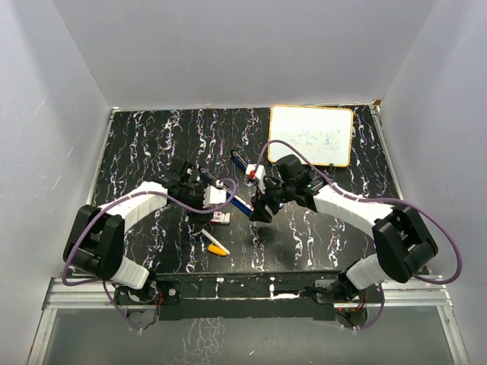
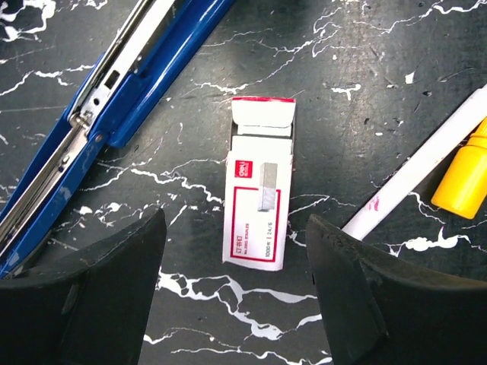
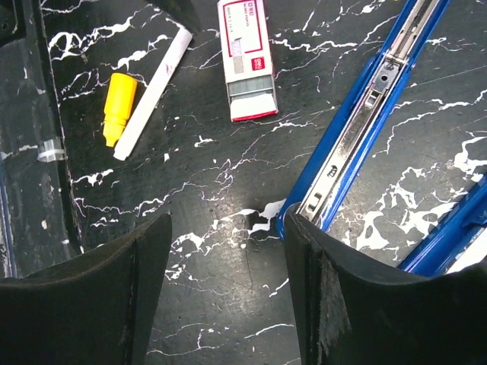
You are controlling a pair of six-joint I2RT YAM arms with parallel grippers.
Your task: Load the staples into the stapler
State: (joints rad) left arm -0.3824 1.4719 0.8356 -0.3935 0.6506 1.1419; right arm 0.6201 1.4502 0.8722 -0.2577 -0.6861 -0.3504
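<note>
Both pincers released above the box and the opened stapler, mid-surface.

The box [image 2: 259,201] lies flat around the middle of the surface [image 1: 152,137], a little toward the near edge, its flap open and grey staples [image 3: 251,85] showing inside. The left pincer [image 2: 236,243] hangs over it with jaws spread wider than the box, gripping nothing. The blue stapler [image 3: 358,129] lies just beside the box, swung open so its metal channel shows. The right pincer [image 3: 227,236] is spread too and empty, over bare surface by the stapler's end. A white stick and a small yellow bottle lie near the box, toward the near edge. A whiteboard [image 1: 312,135] sits at the far right corner.
</note>
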